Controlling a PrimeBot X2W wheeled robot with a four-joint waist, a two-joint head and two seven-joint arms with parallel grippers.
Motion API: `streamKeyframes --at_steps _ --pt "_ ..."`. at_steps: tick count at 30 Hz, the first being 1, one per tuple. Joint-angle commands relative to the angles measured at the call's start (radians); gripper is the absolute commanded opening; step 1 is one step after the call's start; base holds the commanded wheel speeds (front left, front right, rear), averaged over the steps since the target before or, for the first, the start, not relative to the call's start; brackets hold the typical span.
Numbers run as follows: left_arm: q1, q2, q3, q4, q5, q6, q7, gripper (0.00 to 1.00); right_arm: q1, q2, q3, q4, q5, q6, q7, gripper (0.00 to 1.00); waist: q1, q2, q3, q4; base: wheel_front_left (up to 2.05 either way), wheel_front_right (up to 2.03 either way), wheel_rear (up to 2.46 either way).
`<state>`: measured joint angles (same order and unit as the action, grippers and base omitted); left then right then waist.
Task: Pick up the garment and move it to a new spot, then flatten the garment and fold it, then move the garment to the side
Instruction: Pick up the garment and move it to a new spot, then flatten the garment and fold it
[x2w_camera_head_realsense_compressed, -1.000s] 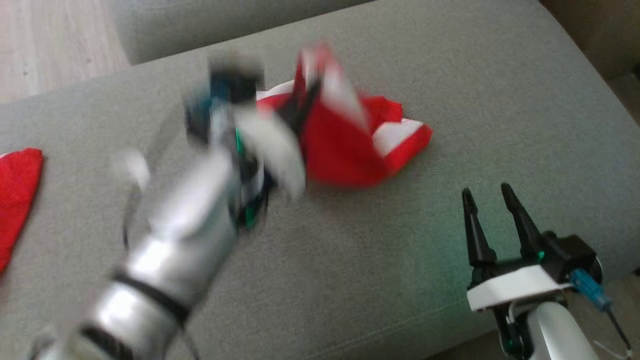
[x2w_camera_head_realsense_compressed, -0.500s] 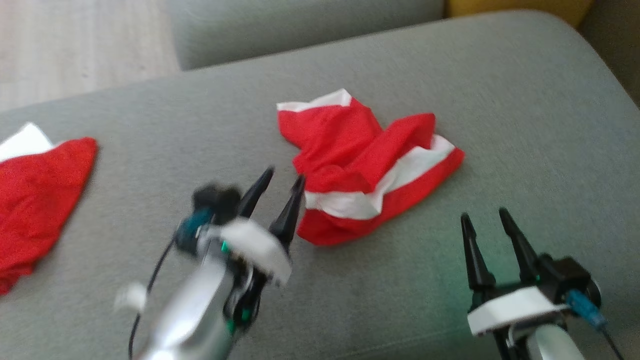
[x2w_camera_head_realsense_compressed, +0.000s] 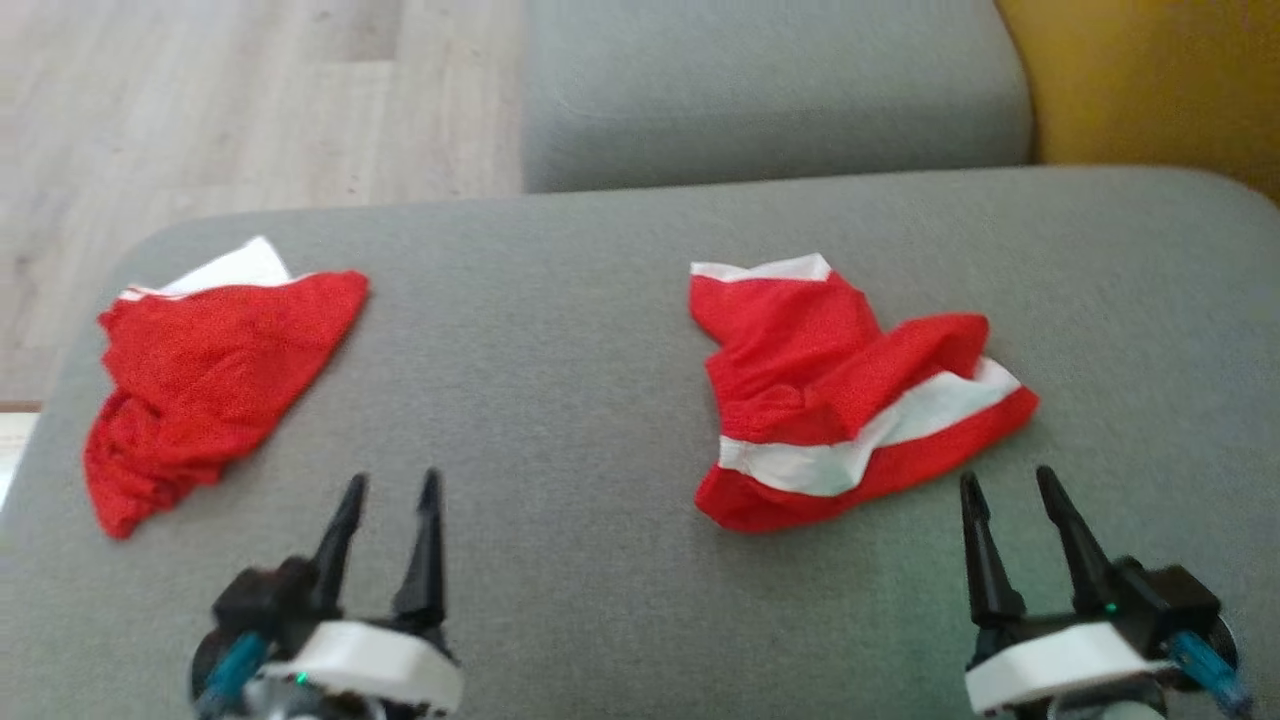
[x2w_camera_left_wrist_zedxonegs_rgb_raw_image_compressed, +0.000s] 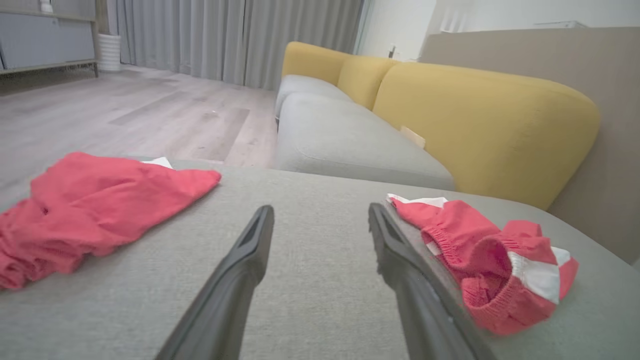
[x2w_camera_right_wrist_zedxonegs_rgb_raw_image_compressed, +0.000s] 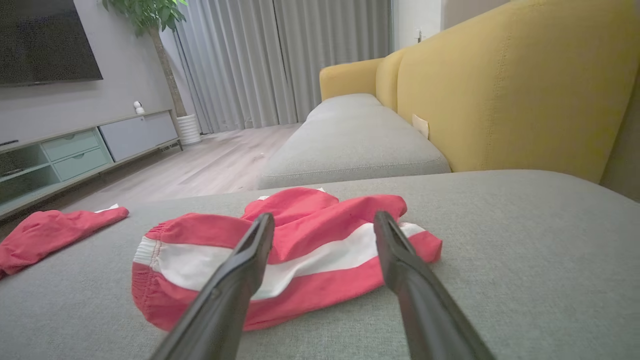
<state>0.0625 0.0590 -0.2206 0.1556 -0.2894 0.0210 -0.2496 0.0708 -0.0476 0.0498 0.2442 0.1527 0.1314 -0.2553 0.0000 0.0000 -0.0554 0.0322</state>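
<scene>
Left gripper (x2w_camera_head_realsense_compressed: 390, 483) low at lower left, fingers spread, empty. Right gripper (x2w_camera_head_realsense_compressed: 1010, 480) lower right, likewise spread, empty.

No legible text, brand, number or sign in any view.
Small pale tag (x2w_camera_right_wrist_zedxonegs_rgb_raw_image_compressed: 421, 126) on yellow sofa back (x2w_camera_right_wrist_zedxonegs_rgb_raw_image_compressed: 500, 75), far right: too small to read.
Garment (x2w_camera_head_realsense_compressed: 850, 400), right side of grey cushion (x2w_camera_head_realsense_compressed: 560, 400): plain red with white bands, no lettering made out.
</scene>
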Motion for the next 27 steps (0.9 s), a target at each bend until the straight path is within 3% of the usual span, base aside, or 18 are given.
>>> streamKeyframes --at_steps 1,10,18,27 --pt "-0.02 -0.005 0.059 -0.057 0.023 -0.002 -0.012 1.0 -0.01 -0.003 0.012 -0.044 0.002 -0.001 -0.006 1.0 0.0 0.0 -0.028 0.031 0.0 0.0 0.0" --pt "0.098 -0.008 0.097 -0.173 0.12 -0.025 -0.012 1.0 0.078 -0.003 -0.015 -0.097 0.027 -0.001 -0.006 1.0 0.0 0.0 -0.07 0.065 0.0 0.0 0.0" --pt "0.12 -0.009 0.071 -0.177 0.189 -0.003 -0.012 1.0 0.099 -0.003 0.001 -0.112 0.01 -0.001 -0.006 1.0 0.0 0.0 -0.081 0.061 0.0 0.0 0.0" --pt "0.121 -0.009 0.067 -0.171 0.194 0.013 -0.012 1.0 0.098 -0.003 0.018 -0.104 0.001 -0.001 -0.006 1.0 0.0 0.0 -0.083 0.049 0.0 0.0 0.0"
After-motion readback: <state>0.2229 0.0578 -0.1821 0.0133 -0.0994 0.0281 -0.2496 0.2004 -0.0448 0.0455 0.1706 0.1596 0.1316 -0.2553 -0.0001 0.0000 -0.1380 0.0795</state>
